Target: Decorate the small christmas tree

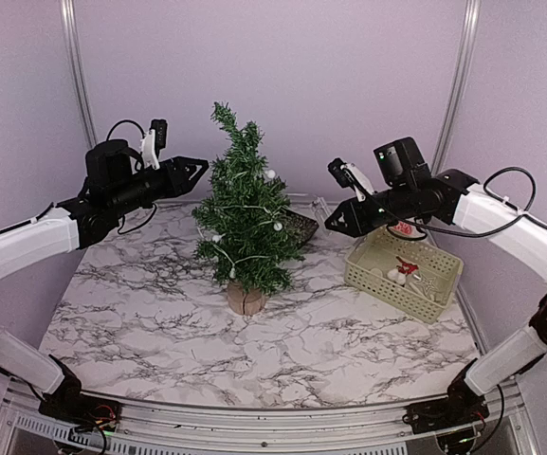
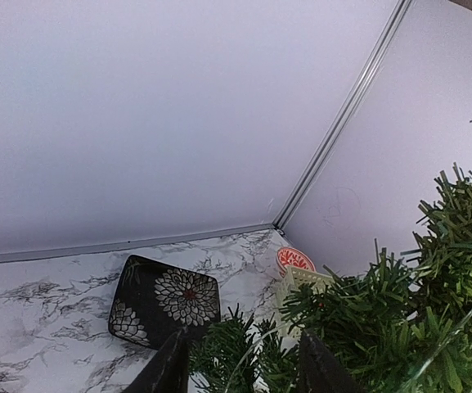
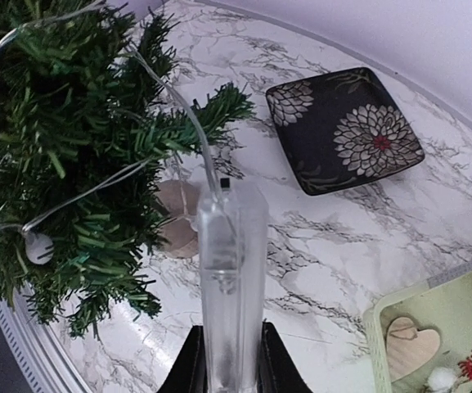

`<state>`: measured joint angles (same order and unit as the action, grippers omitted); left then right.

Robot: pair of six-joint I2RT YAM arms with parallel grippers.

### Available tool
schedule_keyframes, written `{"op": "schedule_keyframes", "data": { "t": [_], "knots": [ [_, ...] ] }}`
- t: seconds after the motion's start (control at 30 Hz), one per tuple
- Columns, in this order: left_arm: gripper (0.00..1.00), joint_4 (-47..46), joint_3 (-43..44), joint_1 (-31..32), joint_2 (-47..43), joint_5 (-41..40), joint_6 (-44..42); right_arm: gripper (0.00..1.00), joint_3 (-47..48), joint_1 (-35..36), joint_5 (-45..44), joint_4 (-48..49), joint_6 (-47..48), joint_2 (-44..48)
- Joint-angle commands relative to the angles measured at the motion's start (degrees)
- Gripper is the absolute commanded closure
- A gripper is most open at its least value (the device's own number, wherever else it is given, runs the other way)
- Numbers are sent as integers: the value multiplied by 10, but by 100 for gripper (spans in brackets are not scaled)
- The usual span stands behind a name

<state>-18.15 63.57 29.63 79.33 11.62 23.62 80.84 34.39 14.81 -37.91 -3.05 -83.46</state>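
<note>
**Tree mid-table, right arm holding light-string case**

The small christmas tree [image 1: 245, 223] stands upright on its wood base at the middle of the marble table [image 1: 339, 351], with a light string [image 3: 188, 110] draped over it. The left gripper [image 1: 203, 168] is at the tree's upper left with its jaws apart, needles beyond them. The right gripper [image 3: 229, 348] is clamped on a clear plastic case [image 3: 231, 246] wired to the string. A basket [image 1: 368, 281] sits to the right and a dark floral plate [image 3: 346, 131] behind.

On my marble bench [image 1: 159, 313], a black flowered plate [image 3: 344, 129] lies near the far edge. A pale green basket [image 1: 387, 289] by the right edge holds a wooden heart [image 3: 411, 345].
</note>
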Motion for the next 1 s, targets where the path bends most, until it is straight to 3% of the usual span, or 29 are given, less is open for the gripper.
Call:
{"op": "schedule_keyframes", "data": {
  "t": [0.0,0.2,0.5,0.77,0.97],
  "knots": [
    [54,-1,-5,-4,-19,7,6,100,-31,34,63,-9,-35,33],
    [54,7,-5,-3,-22,14,8,100,-83,87,87,13,-83,38],
    [55,14,-18,-2,-37,15,9,100,-136,98,96,58,-128,45],
    [55,18,-25,-1,-44,12,6,100,-128,139,107,52,-90,36],
    [55,19,-26,-1,-46,10,4,100,-125,143,62,45,-76,15]
  ]
}}
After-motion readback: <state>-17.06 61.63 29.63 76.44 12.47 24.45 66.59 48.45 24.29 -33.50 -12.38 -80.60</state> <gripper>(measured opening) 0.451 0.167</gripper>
